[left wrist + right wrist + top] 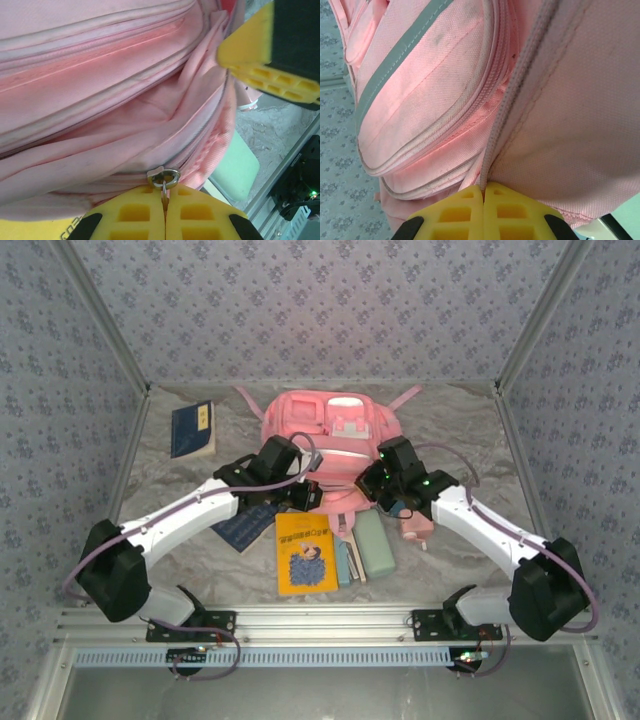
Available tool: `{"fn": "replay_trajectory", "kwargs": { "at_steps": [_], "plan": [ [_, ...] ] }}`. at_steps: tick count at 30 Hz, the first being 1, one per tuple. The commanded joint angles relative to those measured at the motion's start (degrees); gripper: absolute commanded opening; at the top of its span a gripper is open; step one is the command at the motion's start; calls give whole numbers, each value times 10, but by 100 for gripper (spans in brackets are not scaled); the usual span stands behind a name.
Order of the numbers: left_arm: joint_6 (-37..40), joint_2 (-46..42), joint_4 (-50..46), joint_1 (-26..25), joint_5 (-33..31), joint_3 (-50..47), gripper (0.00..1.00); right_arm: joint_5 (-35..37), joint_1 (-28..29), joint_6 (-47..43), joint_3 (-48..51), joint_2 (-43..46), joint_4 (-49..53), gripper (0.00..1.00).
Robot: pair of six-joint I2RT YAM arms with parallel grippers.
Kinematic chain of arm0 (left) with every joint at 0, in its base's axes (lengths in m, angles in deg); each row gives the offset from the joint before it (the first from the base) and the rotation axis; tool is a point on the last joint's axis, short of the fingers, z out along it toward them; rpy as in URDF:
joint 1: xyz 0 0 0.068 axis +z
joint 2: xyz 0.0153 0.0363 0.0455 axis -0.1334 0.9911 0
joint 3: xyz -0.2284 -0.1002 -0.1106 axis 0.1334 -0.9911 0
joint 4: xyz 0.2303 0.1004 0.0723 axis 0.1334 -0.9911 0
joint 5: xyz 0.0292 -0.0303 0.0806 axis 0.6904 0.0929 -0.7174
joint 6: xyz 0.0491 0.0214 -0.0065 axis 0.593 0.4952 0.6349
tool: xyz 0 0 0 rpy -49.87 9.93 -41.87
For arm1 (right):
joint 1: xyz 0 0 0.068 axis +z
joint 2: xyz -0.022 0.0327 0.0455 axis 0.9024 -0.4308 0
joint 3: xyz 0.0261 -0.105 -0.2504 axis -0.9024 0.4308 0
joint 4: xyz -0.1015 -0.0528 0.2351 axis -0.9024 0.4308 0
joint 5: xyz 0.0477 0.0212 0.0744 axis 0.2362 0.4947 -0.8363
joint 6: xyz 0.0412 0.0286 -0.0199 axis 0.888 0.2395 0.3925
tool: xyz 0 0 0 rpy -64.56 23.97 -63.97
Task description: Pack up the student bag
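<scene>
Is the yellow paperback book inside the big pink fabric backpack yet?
Out. The yellow paperback book lies flat on the grey table, in front of the big pink fabric backpack, uncovered.

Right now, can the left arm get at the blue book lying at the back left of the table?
Probably not yet: the left gripper is shut on the zipper pull of the student bag. Once it lets go, only bare table seems to separate it from the blue book.

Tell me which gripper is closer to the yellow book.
Left. The left gripper pinches the zipper pull just beyond the yellow book; the right gripper grips the student bag farther right.
</scene>
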Motion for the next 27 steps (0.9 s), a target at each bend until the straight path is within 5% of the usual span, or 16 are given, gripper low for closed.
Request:
{"fn": "replay_trajectory", "kwargs": {
  "at_steps": [1,17,21,27],
  "plan": [
    [12,-38,-14,20,4,-7,0,64,-34,-28,10,23,55,0],
    [0,-6,2,50,31,14,0,57,-120,-111,-1,60,87,0],
    [-8,-6,12,43,38,33,0,80,-112,-122,-20,91,119,36],
    [-16,2,23,11,46,56,0,65,-77,-87,-43,130,160,49]
  ]
}}
